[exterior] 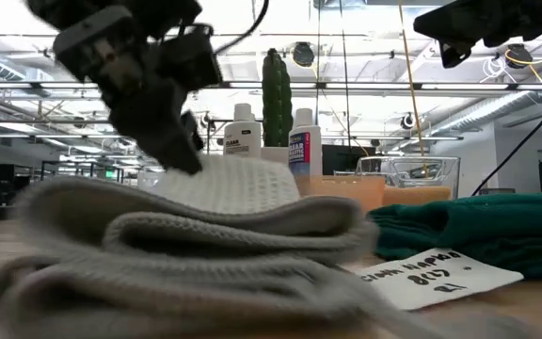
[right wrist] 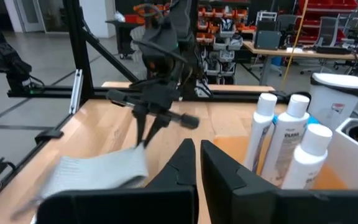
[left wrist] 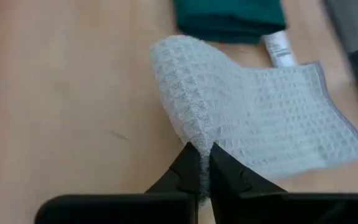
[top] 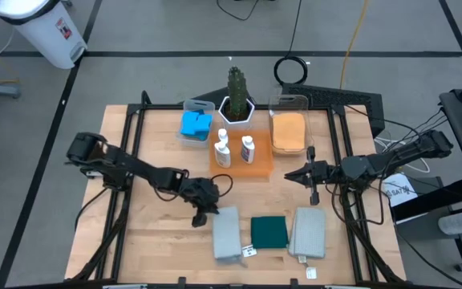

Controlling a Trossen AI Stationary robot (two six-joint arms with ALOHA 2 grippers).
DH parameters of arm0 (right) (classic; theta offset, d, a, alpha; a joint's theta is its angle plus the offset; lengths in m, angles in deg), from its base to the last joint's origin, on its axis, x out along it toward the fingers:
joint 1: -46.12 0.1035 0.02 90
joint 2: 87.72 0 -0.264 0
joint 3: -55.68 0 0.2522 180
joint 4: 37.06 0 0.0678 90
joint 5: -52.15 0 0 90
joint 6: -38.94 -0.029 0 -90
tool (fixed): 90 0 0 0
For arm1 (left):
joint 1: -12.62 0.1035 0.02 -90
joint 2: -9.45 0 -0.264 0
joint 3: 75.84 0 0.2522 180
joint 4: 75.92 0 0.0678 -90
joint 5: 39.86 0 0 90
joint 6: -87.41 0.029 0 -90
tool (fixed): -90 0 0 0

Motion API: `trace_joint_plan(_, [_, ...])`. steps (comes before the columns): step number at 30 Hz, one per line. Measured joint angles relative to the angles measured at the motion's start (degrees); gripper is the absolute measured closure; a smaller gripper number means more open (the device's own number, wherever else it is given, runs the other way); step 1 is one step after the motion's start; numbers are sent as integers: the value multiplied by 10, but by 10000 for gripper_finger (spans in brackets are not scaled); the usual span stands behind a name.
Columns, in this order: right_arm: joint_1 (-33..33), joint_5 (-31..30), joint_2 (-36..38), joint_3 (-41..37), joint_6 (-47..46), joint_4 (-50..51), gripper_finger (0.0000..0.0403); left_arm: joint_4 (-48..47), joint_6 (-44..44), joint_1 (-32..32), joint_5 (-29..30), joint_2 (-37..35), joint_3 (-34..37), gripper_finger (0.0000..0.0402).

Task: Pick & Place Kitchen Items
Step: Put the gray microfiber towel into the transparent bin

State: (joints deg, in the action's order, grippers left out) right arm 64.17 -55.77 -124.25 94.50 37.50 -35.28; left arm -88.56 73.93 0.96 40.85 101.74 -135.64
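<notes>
The left gripper (left wrist: 204, 163) pinches the grey cloth's (left wrist: 260, 118) edge beside the dark green cloth (left wrist: 229, 18); the right gripper (top: 293, 174) hangs clenched, empty.

Left gripper (top: 201, 210): pinched shut on the near corner of the grey cloth (top: 226, 233), low at the table (top: 151, 241); that cloth blocks its forward side.
Beside that cloth: dark green cloth (top: 269, 231) just beyond, then a second grey cloth (top: 308, 233); narrow gaps only.
Behind and outward of the left gripper: bare wood, open passage.
Between the two grippers: bare table strip, free.
Right gripper (top: 297, 174): shut, raised above the table; nothing beneath it.
Ahead of the right gripper: orange tray (top: 259, 167) with three white bottles (top: 223, 150), standing obstacles.
Back row: cactus (top: 237, 88), sponge bin (top: 196, 123), cloth bin (top: 288, 128) wall off that edge.
</notes>
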Motion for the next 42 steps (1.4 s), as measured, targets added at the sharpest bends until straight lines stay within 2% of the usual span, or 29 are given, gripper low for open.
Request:
trace_joint_plan(3, [0, 0, -16, 0, 0, -27, 403, -104, 48, 0, 63, -25, -61, 391])
trace_joint_plan(6, [0, -1, -39, 0, 0, -64, 403, -163, 92, 0, 113, -33, -118, 392])
trace_joint_plan(10, [0, -2, -80, 0, 0, -119, 401, -183, 145, -2, 155, -34, -173, 391])
trace_joint_plan(13, [0, -1, -118, 0, 0, -152, 382, -190, 176, -6, 186, -34, -190, 390])
trace_joint_plan(17, [0, -1, -180, 2, 0, -190, 318, -192, 192, -13, 228, -34, -194, 392])
trace_joint_plan(24, [-10, -2, -286, 61, -9, -212, 147, -193, 192, -24, 234, -33, -194, 389])
trace_joint_plan(27, [-27, -1, -323, 119, -8, -165, 97, -192, 198, -27, 233, -33, -194, 392])
trace_joint_plan(29, [-43, 3, -346, 167, -8, -104, 81, -190, 198, -27, 230, -33, -194, 392])
trace_joint_plan(31, [-59, 22, -370, 214, -12, -40, 75, -188, 194, -26, 230, -33, -194, 392])
trace_joint_plan(37, [-88, 154, -442, 304, -25, 59, 93, -190, 189, -26, 230, -33, -194, 390])
trace_joint_plan(42, [-95, 167, -478, 317, -22, 72, 123, -190, 175, -27, 229, -33, -194, 392])
